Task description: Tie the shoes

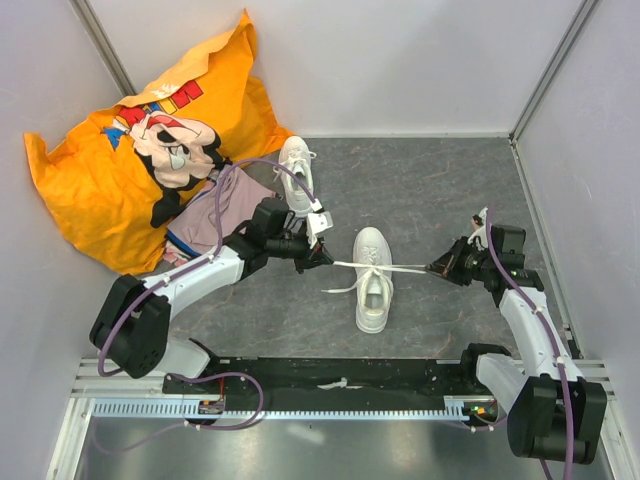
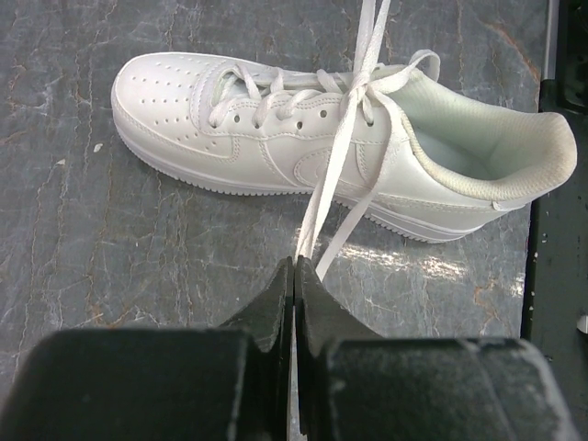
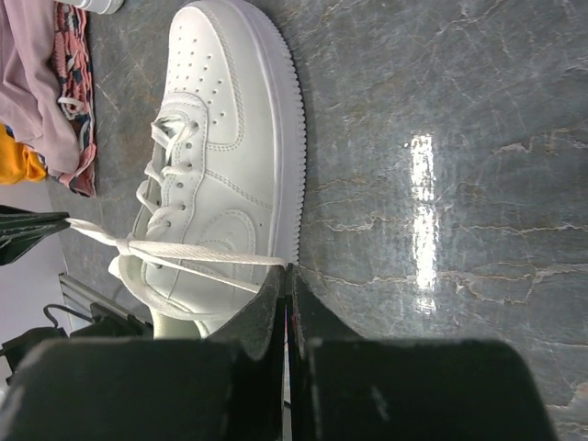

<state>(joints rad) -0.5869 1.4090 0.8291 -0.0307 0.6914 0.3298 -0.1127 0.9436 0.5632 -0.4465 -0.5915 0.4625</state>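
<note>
A white sneaker (image 1: 372, 280) lies in the middle of the grey floor, toe pointing away from the arms. It also shows in the left wrist view (image 2: 303, 138) and the right wrist view (image 3: 225, 156). My left gripper (image 1: 322, 254) is shut on a white lace (image 2: 335, 175) on the shoe's left. My right gripper (image 1: 436, 268) is shut on the other lace (image 3: 202, 250) on the shoe's right. Both laces are pulled taut sideways from a crossing over the shoe's tongue. The second white sneaker (image 1: 297, 172) lies further back, behind the left arm.
A big orange cartoon-print cushion (image 1: 150, 150) fills the back left corner. A pinkish-purple folded garment (image 1: 215, 215) lies next to it, under the left arm. White walls close the back and sides. A black rail (image 1: 330, 375) runs along the near edge.
</note>
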